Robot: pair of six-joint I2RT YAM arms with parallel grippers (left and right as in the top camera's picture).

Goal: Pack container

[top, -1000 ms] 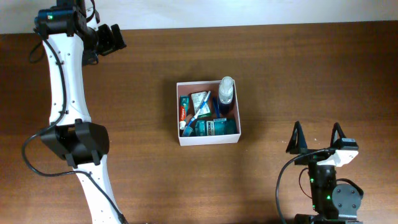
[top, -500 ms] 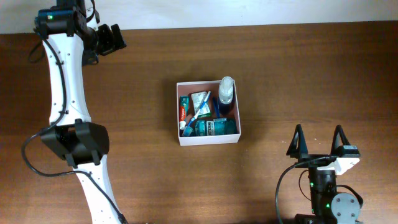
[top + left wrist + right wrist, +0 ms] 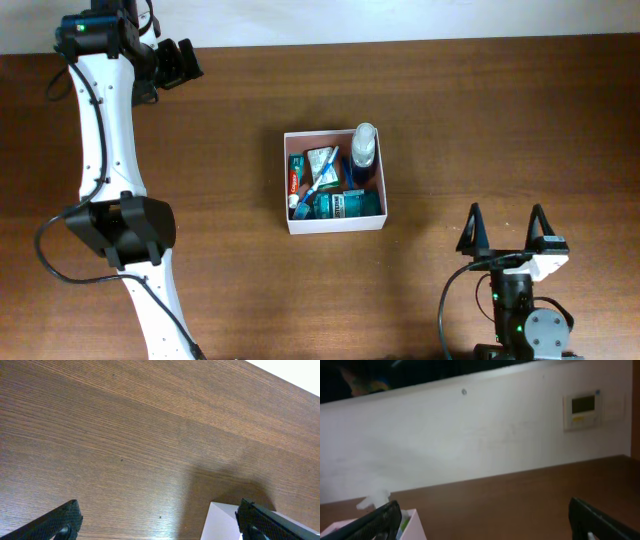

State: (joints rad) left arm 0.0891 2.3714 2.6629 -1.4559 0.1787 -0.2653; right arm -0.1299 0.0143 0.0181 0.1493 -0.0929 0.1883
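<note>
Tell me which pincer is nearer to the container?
Right, narrowly. The right pincer is off the container's near-right corner; the left pincer is farther, beyond its far-left corner.

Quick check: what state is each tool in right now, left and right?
Left tool: open, holding nothing.
Right tool: open, holding nothing.
</note>
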